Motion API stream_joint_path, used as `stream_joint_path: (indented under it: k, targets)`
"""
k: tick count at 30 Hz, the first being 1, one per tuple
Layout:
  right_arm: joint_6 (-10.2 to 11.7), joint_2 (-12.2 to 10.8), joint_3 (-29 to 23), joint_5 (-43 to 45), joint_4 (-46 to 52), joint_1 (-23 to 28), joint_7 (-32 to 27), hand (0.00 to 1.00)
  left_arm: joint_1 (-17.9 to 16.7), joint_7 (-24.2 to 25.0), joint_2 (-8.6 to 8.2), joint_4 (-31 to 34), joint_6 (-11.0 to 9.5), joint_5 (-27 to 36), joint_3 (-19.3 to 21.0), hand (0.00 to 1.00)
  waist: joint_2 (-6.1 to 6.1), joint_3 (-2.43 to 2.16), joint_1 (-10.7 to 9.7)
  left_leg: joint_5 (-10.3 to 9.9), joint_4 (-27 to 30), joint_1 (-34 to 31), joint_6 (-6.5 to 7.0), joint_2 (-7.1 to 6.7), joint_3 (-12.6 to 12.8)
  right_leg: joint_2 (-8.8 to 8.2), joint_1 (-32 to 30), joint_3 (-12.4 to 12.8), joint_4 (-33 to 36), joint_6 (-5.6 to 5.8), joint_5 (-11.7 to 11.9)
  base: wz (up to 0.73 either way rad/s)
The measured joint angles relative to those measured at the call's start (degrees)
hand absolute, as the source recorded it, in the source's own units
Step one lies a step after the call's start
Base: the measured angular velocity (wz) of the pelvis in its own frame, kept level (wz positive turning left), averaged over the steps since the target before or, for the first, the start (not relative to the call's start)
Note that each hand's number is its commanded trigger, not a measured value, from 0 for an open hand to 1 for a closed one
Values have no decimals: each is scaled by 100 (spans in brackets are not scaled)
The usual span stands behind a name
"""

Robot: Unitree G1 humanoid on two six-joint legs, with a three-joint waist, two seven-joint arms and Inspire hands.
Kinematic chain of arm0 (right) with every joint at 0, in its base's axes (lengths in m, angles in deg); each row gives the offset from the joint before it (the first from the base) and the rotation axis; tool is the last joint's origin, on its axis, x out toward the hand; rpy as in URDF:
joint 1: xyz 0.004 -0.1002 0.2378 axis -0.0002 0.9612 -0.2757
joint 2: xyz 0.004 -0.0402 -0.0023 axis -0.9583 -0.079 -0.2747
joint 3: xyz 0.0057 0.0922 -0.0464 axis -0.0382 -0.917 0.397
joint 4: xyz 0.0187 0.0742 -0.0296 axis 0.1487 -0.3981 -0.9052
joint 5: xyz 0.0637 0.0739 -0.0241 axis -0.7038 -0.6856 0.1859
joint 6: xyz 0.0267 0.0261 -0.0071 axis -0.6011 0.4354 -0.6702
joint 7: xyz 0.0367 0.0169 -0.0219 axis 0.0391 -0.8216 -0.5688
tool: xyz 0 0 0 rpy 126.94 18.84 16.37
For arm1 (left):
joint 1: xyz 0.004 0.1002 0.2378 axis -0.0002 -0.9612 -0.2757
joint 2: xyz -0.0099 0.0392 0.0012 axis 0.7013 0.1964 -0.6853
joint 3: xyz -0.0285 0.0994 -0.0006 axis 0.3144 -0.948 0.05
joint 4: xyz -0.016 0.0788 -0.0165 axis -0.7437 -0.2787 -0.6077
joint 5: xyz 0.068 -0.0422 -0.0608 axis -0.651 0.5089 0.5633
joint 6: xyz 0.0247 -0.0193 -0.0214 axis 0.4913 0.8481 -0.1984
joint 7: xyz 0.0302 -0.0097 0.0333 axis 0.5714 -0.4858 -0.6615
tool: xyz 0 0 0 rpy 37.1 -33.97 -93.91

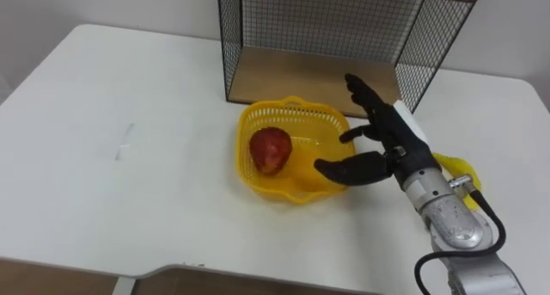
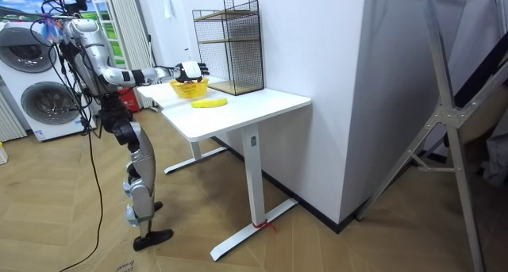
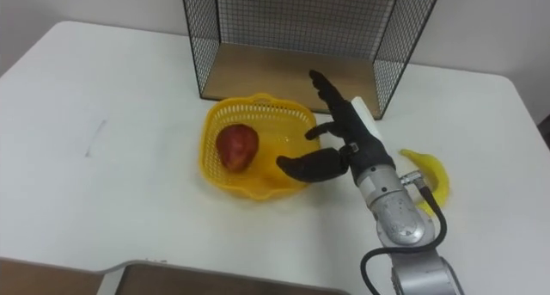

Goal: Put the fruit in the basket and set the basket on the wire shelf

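Right hand (image 1: 388,149), open with fingers spread, poised at the right rim of the yellow plastic mesh basket (image 1: 292,102). Basket holds a red rounded fruit (image 1: 270,150). Yellow banana (image 1: 460,168) lies on the white tabletop (image 1: 129,157) beside the forearm. Black wire shelf (image 1: 318,37) stands just behind the basket.

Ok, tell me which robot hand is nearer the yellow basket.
Right. The right robot hand is open at the basket's right rim, thumb over its edge; the left robot hand is nowhere close to it.
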Motion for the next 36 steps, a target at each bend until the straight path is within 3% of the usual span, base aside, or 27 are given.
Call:
stream_joint_path:
  k: [13,18,25,28,32,36]
  targets:
    - [0,-1,-3,93,-1,0,4,0,2,-3,-2,1,0,2,-13,0,14,-14,-36,0,21,2,0,1,2,0,14,5,5,-1,1,0]
    - [1,-15,-162,-284,38,0,-58,0,-76,-9,-3,-103,-17,1,-12,0,25,-9,-83,0,31,27,0,0,8,-1,46,5,4,-1,1,0]
    - [108,-4,-598,-938,379,-4,-719,0,-249,-8,-27,-97,-35,6,-6,0,126,18,-189,0,10,101,0,0,3,0,121,4,-2,0,1,0]
    - [108,-3,-928,-958,379,-3,-1074,0,-387,-8,-55,-88,-35,-6,45,0,127,7,-234,0,-18,105,0,0,3,-1,115,7,0,0,1,0]
    - [108,-4,-1378,-923,345,9,-1648,0,-534,-8,-69,-44,-6,-40,179,0,60,-19,-436,1,-13,100,-1,-1,7,-4,106,-7,5,0,0,0]
    - [123,-1,-1616,-829,-70,46,-2144,0,-587,-9,-76,29,84,-40,388,0,-23,-52,-502,1,8,113,-1,1,23,-6,103,2,3,0,1,-1]
